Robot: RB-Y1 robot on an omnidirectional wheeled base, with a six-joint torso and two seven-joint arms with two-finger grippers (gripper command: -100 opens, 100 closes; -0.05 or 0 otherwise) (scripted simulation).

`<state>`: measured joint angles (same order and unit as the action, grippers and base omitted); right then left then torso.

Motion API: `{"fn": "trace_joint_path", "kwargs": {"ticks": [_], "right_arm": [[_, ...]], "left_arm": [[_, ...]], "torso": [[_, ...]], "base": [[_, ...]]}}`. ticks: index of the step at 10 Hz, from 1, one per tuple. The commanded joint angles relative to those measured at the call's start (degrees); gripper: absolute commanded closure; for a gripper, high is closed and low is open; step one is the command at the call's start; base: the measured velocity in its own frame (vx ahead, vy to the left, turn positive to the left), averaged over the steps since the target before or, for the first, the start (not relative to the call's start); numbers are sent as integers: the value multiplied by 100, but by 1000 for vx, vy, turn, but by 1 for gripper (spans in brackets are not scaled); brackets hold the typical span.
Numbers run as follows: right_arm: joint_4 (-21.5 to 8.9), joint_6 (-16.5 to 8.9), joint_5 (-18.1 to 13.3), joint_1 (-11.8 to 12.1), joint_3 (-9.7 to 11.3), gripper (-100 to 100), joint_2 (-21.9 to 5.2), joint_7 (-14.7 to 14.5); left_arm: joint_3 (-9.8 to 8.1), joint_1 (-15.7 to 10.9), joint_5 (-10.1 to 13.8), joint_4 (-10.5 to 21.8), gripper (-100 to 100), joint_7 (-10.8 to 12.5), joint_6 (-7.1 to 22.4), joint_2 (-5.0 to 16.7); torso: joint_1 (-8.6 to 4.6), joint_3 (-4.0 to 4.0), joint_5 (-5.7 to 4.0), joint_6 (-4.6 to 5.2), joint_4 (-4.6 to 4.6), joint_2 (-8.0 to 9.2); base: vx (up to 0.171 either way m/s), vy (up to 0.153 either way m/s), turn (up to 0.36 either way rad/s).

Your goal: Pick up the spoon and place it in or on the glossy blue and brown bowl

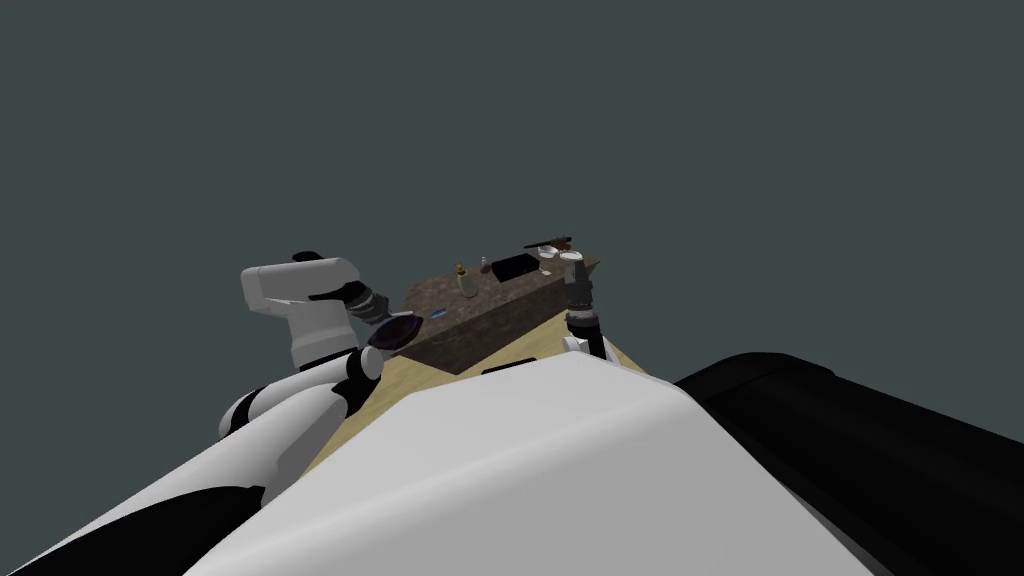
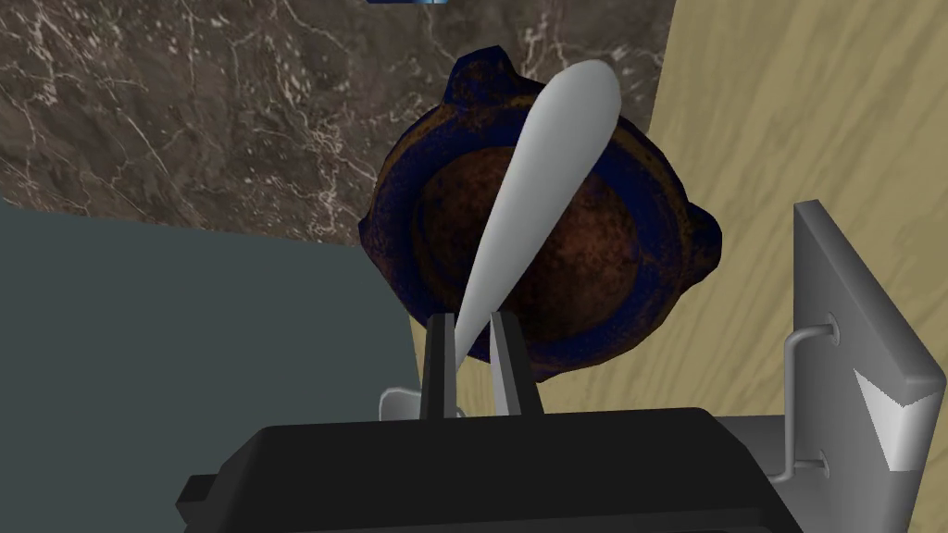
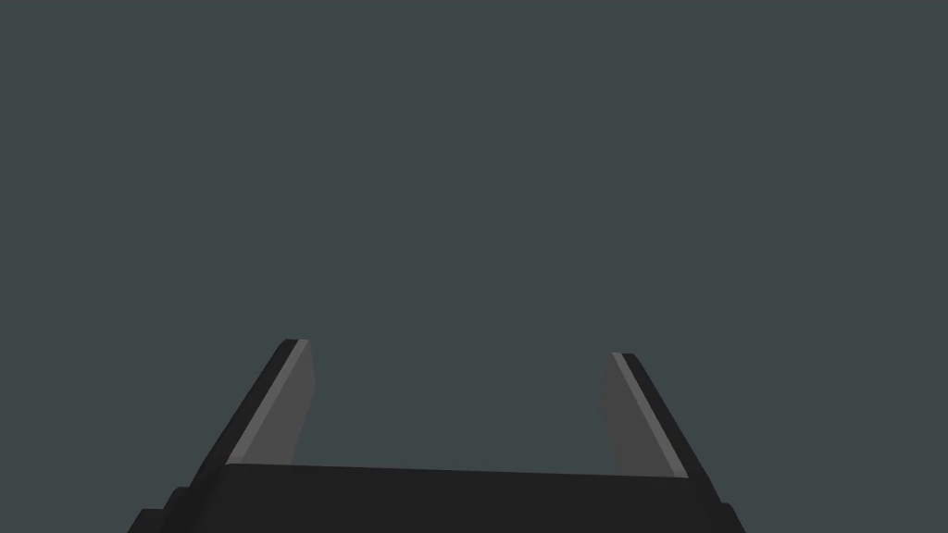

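One: Two fingers of the left gripper (image 2: 472, 319) are clenched on the handle of the plain light grey spoon (image 2: 542, 185). Why grip it so far back?

Two: My guess is reach. The spoon's broad end lies out across the glossy bowl with the dark blue rim and brown hollow (image 2: 611, 268), while the gripper's box sits short of the rim. I cannot tell whether spoon and bowl touch.

One: Where does the bowl sit?

Two: At the near corner of the brown veined marble counter (image 2: 185, 111). From the head camera, the counter runs off toward two o'clock from the bowl, with a small blue object (image 1: 438, 313) near it that way. Tan wooden floor (image 2: 796, 111) lies past the edge, at about five o'clock.

One: Is there room to let go?

Two: Some. So close to the corner, a spoon tipping off the rim could drop to the floor, so I'd release low over the hollow. A grey slab with a thin bar handle (image 2: 852, 324) stands near the gripper's side, so I'd retreat upward.

One: And the other arm?

Two: The right gripper (image 3: 459, 349) is spread wide and holds nothing. That arm is at about three o'clock, well apart.
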<state>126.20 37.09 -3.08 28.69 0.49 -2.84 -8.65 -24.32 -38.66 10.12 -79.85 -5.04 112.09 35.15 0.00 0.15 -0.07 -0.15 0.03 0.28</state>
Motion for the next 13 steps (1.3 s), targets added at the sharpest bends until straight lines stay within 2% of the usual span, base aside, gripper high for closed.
{"fn": "trace_joint_path", "kwargs": {"ticks": [1,2,3,7,8,9,13], "right_arm": [[0,0,0,0,0,0,0,0],[0,0,0,0,0,0,0,0],[0,0,0,0,0,0,0,0],[0,0,0,0,0,0,0,0],[0,0,0,0,0,0,0,0],[0,0,0,0,0,0,0,0],[0,0,0,0,0,0,0,0]], "left_arm": [[1,-48,10,79,100,4,269,29],[-3,2,7,-1,100,4,163,0],[-2,5,8,0,-100,5,201,-2],[-2,4,8,0,-100,4,197,-1],[-2,4,8,0,0,4,197,-1],[15,-167,46,218,-100,-55,211,162],[49,-508,124,654,-100,-173,238,488]], "torso": [[0,0,0,0,0,0],[0,-1,1,0,-1,-1],[0,-3,0,1,-1,-5],[-1,-6,1,2,-3,-9],[-1,-6,1,2,-3,-9],[-1,-6,1,2,-3,-9],[-15,-4,-3,3,-2,-7]], "base": [[-2,3,20],[0,0,0],[0,0,0],[0,0,0],[0,0,0],[-4,-22,-18],[-8,-35,-11]]}}
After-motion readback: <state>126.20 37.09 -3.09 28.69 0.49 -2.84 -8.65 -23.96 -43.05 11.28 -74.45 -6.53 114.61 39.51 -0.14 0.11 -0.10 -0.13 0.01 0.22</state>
